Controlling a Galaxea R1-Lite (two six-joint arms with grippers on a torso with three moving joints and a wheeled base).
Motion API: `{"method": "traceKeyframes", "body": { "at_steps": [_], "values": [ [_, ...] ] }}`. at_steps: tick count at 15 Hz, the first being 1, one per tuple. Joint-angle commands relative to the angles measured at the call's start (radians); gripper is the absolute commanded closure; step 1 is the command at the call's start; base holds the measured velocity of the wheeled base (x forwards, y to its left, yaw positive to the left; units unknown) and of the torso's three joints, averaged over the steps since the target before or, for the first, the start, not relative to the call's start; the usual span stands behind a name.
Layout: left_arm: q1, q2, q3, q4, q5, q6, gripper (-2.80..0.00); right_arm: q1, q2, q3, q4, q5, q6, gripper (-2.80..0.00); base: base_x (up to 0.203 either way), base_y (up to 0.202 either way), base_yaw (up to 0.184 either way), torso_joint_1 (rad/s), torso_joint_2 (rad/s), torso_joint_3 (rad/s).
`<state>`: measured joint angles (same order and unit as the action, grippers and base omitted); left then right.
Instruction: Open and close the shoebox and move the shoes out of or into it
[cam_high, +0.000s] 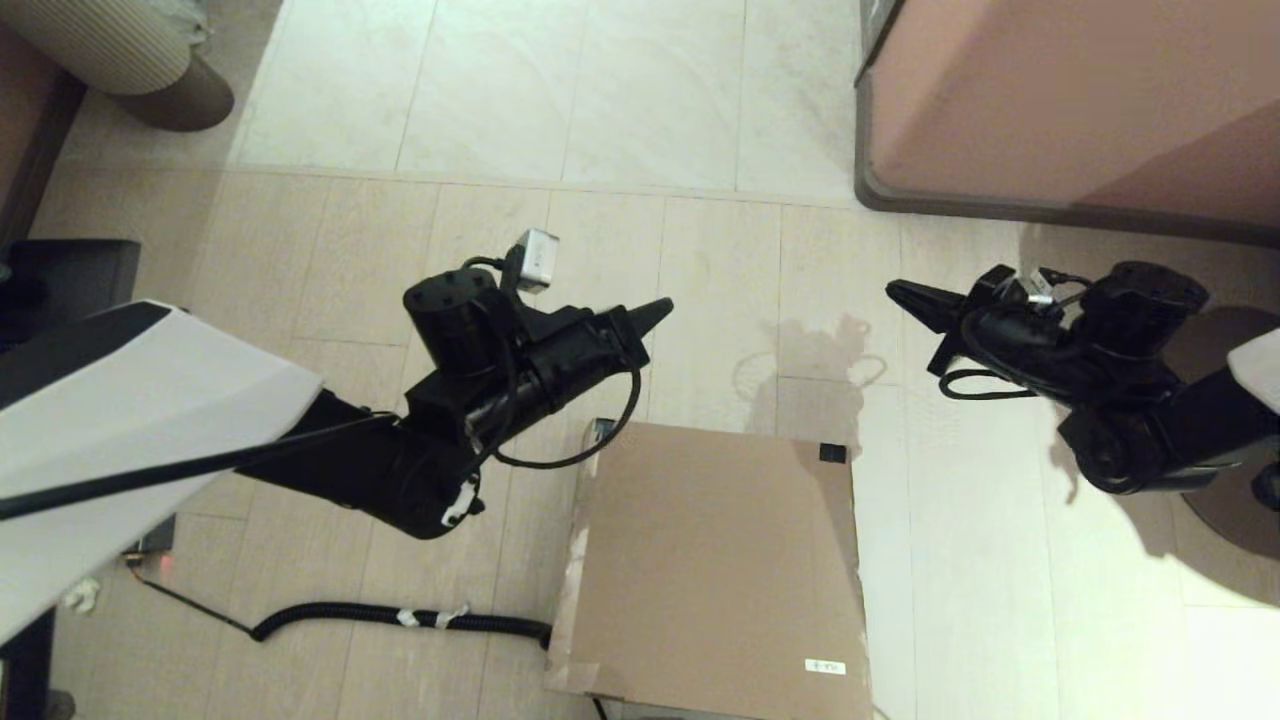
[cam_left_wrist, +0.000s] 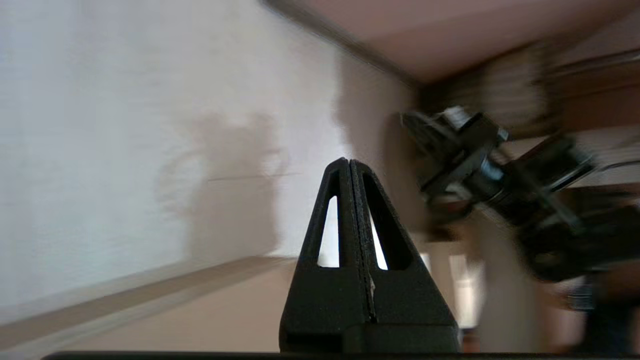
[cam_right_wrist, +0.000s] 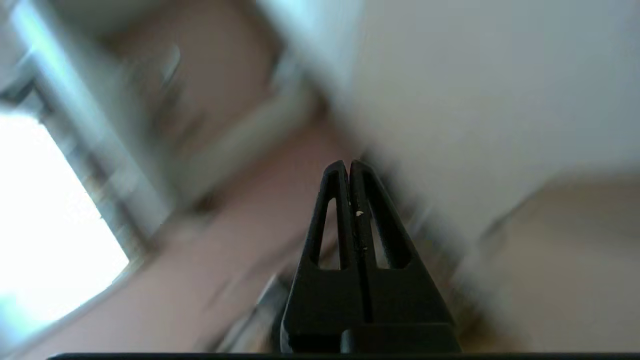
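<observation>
1. Brown cardboard marks the nearest thing: the shoebox (cam_high: 715, 570) sits on the floor (cam_high: 620, 130) with its lid flat and closed, a small white sticker (cam_high: 825, 666) at its near right corner and black tape (cam_high: 831, 453) at its far right corner.
2. Left of the shoebox, a black corrugated cable (cam_high: 400, 615) lies on the floor, its end touching the box's near left edge.
3. Beyond the shoebox's far left corner, the left end effector (cam_high: 655, 312) hangs above the floor, clear of the box, fingers pressed together on nothing.
4. Beyond the shoebox's far right corner, the right end effector (cam_high: 900, 293) points toward the left one, fingers likewise together and empty.
5. Farther right behind the shoebox stands a pinkish-brown furniture block (cam_high: 1080, 100).
</observation>
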<state>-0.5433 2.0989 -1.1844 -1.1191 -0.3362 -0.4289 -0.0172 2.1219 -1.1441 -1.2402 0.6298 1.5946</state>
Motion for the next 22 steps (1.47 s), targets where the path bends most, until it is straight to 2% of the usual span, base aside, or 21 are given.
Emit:
{"method": "traceKeyframes", "body": {
  "at_steps": [1, 2, 4, 5, 6, 7, 8, 10, 13, 14, 16, 18, 22],
  "values": [
    [0.012, -0.003, 0.058, 0.003, 0.017, 0.067, 0.0, 0.013, 0.017, -0.028, 0.172, -0.141, -0.25, 0.0, 0.0, 0.0, 0.0, 0.0, 0.0, 0.0],
    [0.03, -0.001, 0.112, 0.024, 0.028, 0.138, 0.0, 0.018, 0.0, -0.034, 0.277, -0.182, -0.392, 0.0, 0.0, 0.0, 0.0, 0.0, 0.0, 0.0],
    [0.082, 0.013, 0.21, 0.089, 0.049, 0.371, 0.0, 0.029, -0.053, -0.05, 0.548, -0.301, -0.7, 0.0, 0.0, 0.0, 0.0, 0.0, 0.0, 0.0],
    [0.107, 0.03, 0.251, 0.115, 0.105, 0.464, 0.0, 0.036, -0.081, -0.06, 0.678, -0.39, -0.855, 0.0, 0.0, 0.0, 0.0, 0.0, 0.0, 0.0],
    [0.126, 0.055, 0.261, 0.131, 0.18, 0.497, 0.0, 0.049, -0.106, -0.071, 0.791, -0.517, -0.995, 0.0, 0.0, 0.0, 0.0, 0.0, 0.0, 0.0],
    [0.137, 0.085, 0.241, 0.139, 0.211, 0.512, 0.0, 0.064, -0.121, -0.079, 0.871, -0.61, -1.093, 0.0, 0.0, 0.0, 0.0, 0.0, 0.0, 0.0],
    [0.15, 0.117, 0.218, 0.142, 0.23, 0.529, 0.0, 0.093, -0.129, -0.078, 0.947, -0.659, -1.163, 0.0, 0.0, 0.0, 0.0, 0.0, 0.0, 0.0],
    [0.164, 0.174, 0.164, 0.145, 0.245, 0.549, 0.0, 0.136, -0.146, -0.03, 1.018, -0.684, -1.208, 0.0, 0.0, 0.0, 0.0, 0.0, 0.0, 0.0],
    [0.176, 0.247, 0.091, 0.145, 0.247, 0.552, 0.0, 0.173, -0.14, 0.09, 1.002, -0.687, -1.215, 0.0, 0.0, 0.0, 0.0, 0.0, 0.0, 0.0],
    [0.183, 0.271, 0.064, 0.145, 0.248, 0.552, 0.0, 0.175, -0.12, 0.125, 0.934, -0.685, -1.212, 0.0, 0.0, 0.0, 0.0, 0.0, 0.0, 0.0],
    [0.201, 0.319, 0.018, 0.145, 0.249, 0.552, 0.0, 0.175, -0.044, 0.213, 0.622, -0.678, -1.214, 0.0, 0.0, 0.0, 0.0, 0.0, 0.0, 0.0],
    [0.215, 0.358, -0.019, 0.149, 0.252, 0.553, 0.0, 0.175, 0.051, 0.301, 0.398, -0.67, -1.218, 0.0, 0.0, 0.0, 0.0, 0.0, 0.0, 0.0],
    [0.218, 0.402, -0.082, 0.175, 0.254, 0.553, 0.0, 0.185, 0.105, 0.324, 0.362, -0.647, -1.218, 0.0, 0.0, 0.0, 0.0, 0.0, 0.0, 0.0]
  ]
}}
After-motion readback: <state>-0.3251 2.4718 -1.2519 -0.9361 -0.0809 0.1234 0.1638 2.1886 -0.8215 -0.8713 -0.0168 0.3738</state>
